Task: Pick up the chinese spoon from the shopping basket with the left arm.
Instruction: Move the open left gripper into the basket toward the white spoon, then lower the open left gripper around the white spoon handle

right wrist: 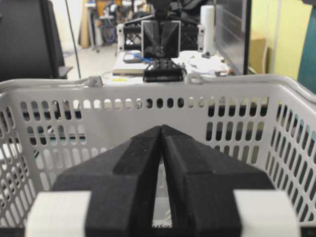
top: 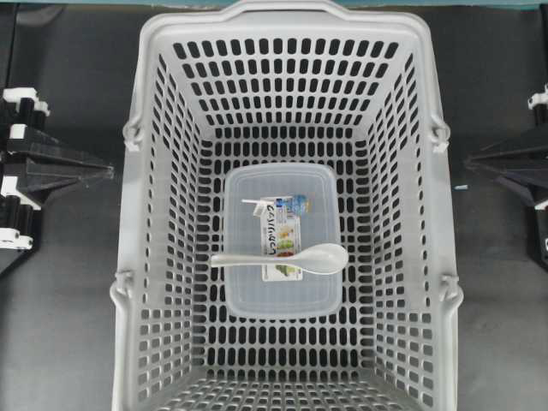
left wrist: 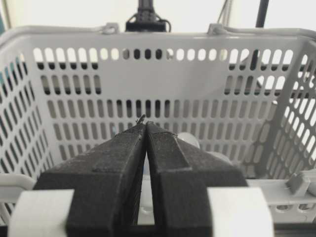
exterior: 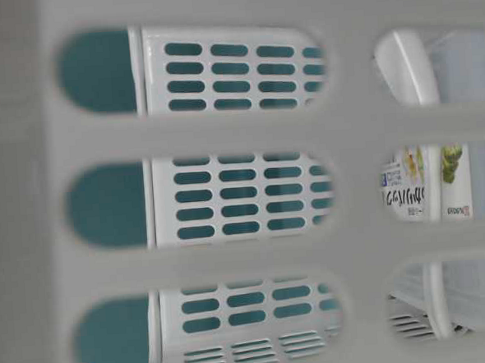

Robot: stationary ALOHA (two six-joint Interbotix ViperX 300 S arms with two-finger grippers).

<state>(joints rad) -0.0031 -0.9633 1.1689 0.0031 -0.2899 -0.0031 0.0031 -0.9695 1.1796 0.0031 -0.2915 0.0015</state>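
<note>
Nothing is done yet: the chinese spoon (top: 287, 258) lies across the clear lidded container (top: 281, 295) inside the shopping basket (top: 137, 171), apparently untouched, while the left claw (left wrist: 144, 123) waits outside, closed and empty.

A dark work surface in a cluttered, brightly lit workshop.

From overhead, the tabletop (top: 60, 282) is a matte dark grey, almost black, with a thin teal strip (top: 103, 3) along its far edge. Seen from the right wrist view, the room behind holds a black chair back (right wrist: 24, 39) at the left, a pale floor (right wrist: 91, 61) running away into a bright area crowded with blurred equipment, and a white desk (right wrist: 197, 61) littered with small items. A dark panel (right wrist: 232, 34) stands at the right – beyond it a yellow wall (right wrist: 291, 34) and a brown cardboard box (right wrist: 256, 52). From the left wrist view the background is washed out to near white.
</note>
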